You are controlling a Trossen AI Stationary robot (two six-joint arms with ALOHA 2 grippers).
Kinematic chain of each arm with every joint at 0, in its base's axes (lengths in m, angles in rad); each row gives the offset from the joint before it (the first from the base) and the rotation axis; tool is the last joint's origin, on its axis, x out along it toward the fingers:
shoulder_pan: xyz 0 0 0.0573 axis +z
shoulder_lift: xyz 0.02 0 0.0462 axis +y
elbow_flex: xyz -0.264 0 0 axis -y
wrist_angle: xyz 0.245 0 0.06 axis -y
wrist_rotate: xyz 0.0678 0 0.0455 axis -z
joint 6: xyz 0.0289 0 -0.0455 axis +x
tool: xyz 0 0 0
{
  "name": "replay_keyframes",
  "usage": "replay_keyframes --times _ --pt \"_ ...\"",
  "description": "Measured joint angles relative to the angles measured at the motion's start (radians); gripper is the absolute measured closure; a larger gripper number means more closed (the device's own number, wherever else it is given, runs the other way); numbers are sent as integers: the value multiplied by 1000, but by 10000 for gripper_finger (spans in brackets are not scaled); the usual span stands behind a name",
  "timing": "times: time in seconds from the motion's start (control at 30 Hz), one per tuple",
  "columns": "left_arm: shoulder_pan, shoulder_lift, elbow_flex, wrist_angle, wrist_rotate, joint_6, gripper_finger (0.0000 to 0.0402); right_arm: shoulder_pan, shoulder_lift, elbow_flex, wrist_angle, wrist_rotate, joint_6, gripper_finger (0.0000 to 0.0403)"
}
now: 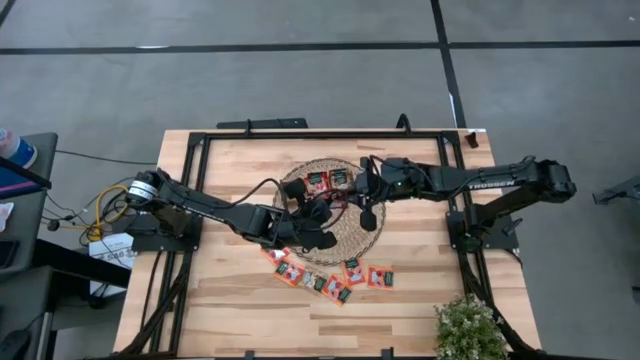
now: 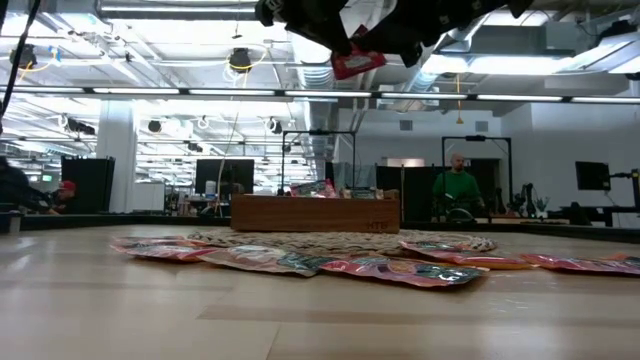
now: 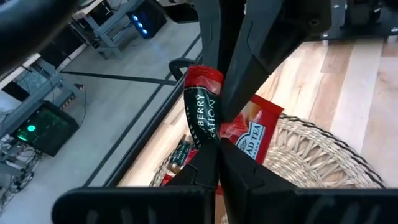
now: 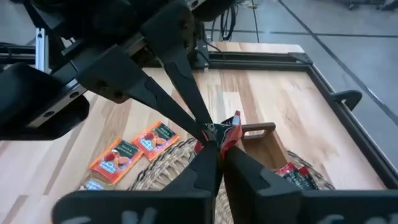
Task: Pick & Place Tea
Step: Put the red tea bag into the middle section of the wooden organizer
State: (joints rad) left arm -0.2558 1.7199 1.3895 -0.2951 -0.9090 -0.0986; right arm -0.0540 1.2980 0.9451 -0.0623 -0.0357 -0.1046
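Held tea sachet [image 4: 224, 134]: aloft over woven mat [image 1: 352, 235], pinched between two hands at once, crumpled, long axis roughly upright in left wrist view.
Left hand [image 3: 214, 152]: fingers together, clamped on sachet.
Right hand [image 4: 214, 148]: fingers together on same sachet from opposite side.
Wooden tray [image 1: 330, 180]: just beyond the hands, on mat's far part, sachets already inside.
You judge: handover point; one hand must let go before carry to tray.
Remaining sachets [image 1: 330, 278]: flat on table [image 1: 230, 310], near edge of mat.
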Motion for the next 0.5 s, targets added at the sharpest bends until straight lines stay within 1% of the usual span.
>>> replay_keyframes --times 0.13,0.2,0.33,0.5 --pt "0 0 1 5 15 -2 399 0 -13 0 -5 -1 -8 400" --pt "-9 -5 2 -27 15 -27 393 0 -19 0 -8 -1 -8 401" --pt "-69 -56 0 -193 9 -93 376 -4 -27 0 -15 15 -9 402" --pt "-148 -171 1 -343 -9 -271 363 -48 -30 0 -23 7 -9 402"
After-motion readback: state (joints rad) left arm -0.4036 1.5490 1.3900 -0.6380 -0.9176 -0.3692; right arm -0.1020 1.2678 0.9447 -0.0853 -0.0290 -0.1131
